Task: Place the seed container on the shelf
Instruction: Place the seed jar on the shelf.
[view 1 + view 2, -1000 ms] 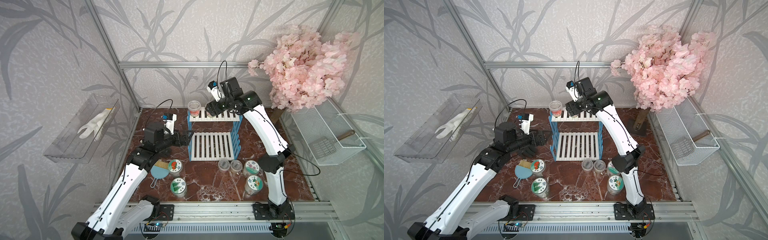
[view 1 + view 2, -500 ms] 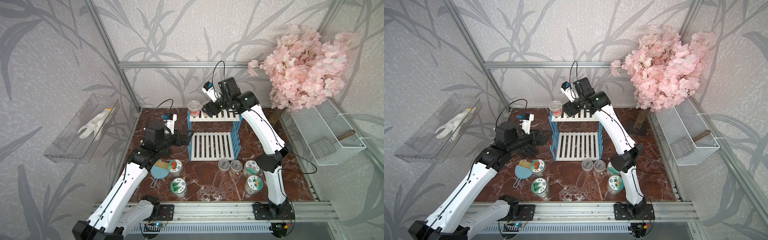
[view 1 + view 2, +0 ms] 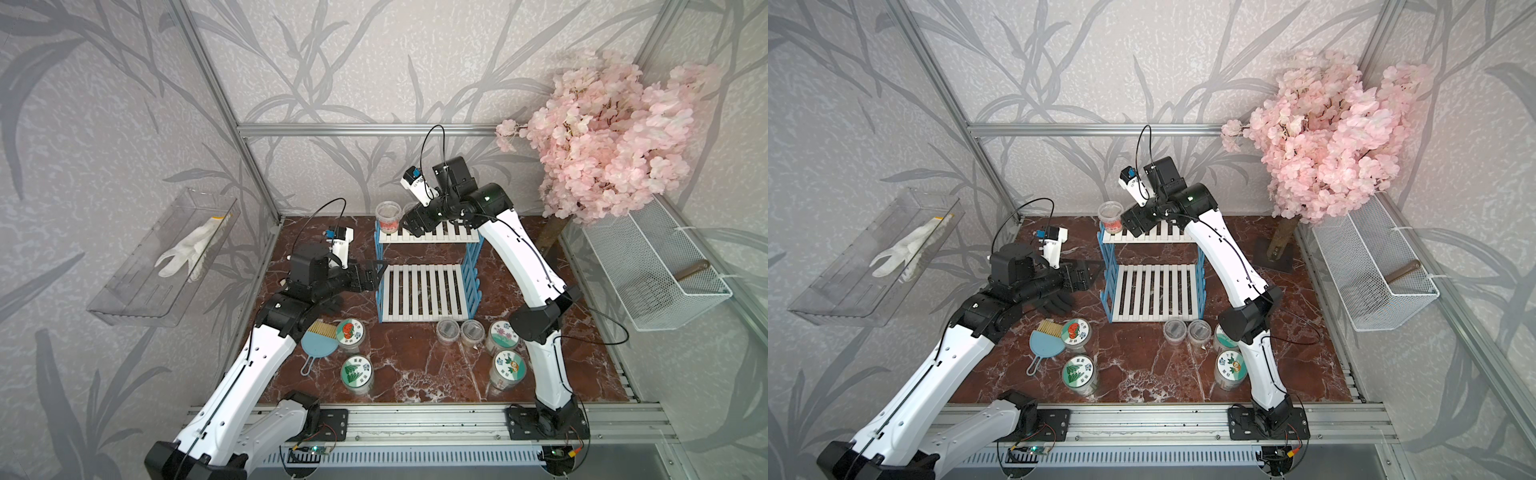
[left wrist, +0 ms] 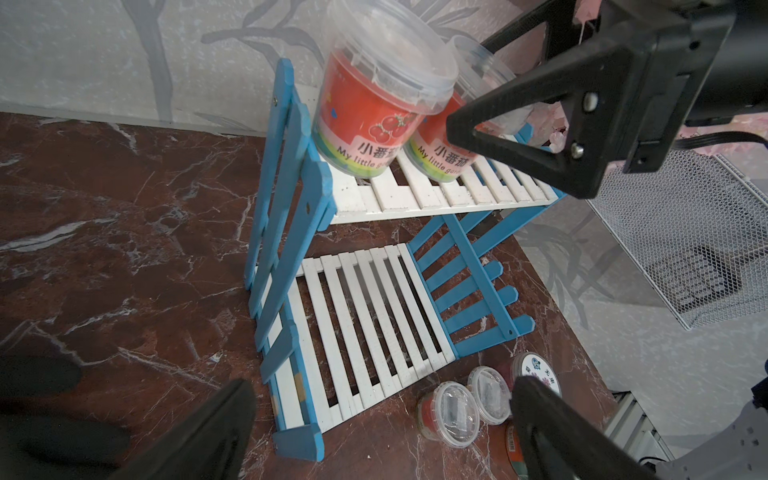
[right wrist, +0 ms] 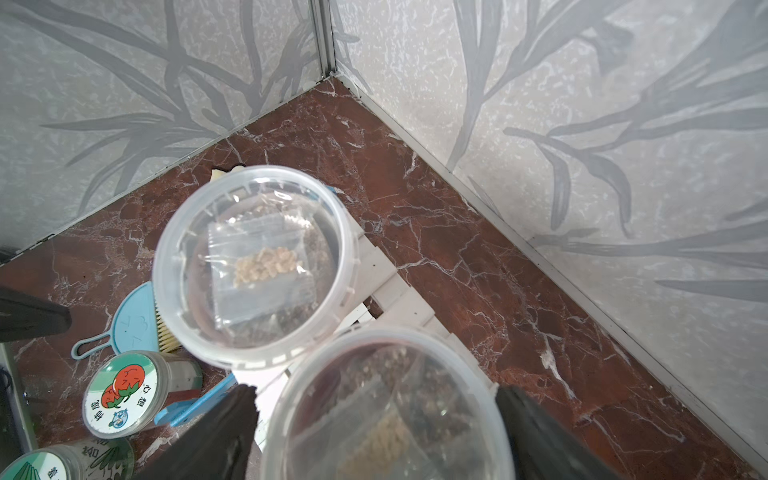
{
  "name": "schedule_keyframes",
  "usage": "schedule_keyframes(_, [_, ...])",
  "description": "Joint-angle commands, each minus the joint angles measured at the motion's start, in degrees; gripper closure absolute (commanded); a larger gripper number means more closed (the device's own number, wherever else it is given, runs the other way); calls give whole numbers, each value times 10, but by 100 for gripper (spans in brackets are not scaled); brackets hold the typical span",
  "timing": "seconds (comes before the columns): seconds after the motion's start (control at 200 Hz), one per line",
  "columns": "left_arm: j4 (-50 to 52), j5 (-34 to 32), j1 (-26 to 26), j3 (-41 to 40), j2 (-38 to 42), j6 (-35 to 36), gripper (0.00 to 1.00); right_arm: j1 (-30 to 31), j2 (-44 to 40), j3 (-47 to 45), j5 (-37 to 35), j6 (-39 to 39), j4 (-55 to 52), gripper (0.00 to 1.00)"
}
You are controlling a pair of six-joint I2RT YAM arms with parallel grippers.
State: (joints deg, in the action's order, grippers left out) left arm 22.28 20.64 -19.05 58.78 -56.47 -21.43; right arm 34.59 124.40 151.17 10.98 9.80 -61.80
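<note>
On the dark marble table, the seed container stands on the top tier of the shelf, just beside another container. My right pincer is open around it. If I lift away crooked, a finger may catch its rim and tip it.

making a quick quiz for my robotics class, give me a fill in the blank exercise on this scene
1. Both red seed containers stand on the shelf's ____ tier.
2. The clear wall tray holds a white ____.
3. The right gripper straddles one container, jaws ____.
Missing: upper; glove; open.
</note>
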Motion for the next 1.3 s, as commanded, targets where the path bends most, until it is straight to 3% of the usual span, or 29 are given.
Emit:
schedule_keyframes(0.0, [-6, -2, 2, 6, 1, 6, 0, 1, -29, -18, -14, 14, -8, 6])
schedule_keyframes(0.44, [-14, 3, 2, -2, 0, -1, 0, 1, -60, -74, -31, 4, 31, 8])
schedule_keyframes(0.79, [-14, 4, 2, -4, -1, -1, 0, 0, -66, -90, -33, -5, 56, 17])
schedule_keyframes(1.295, [-15, 8, 3, -1, -7, -1, 0, 0, -81, -122, -22, -7, 73, 18])
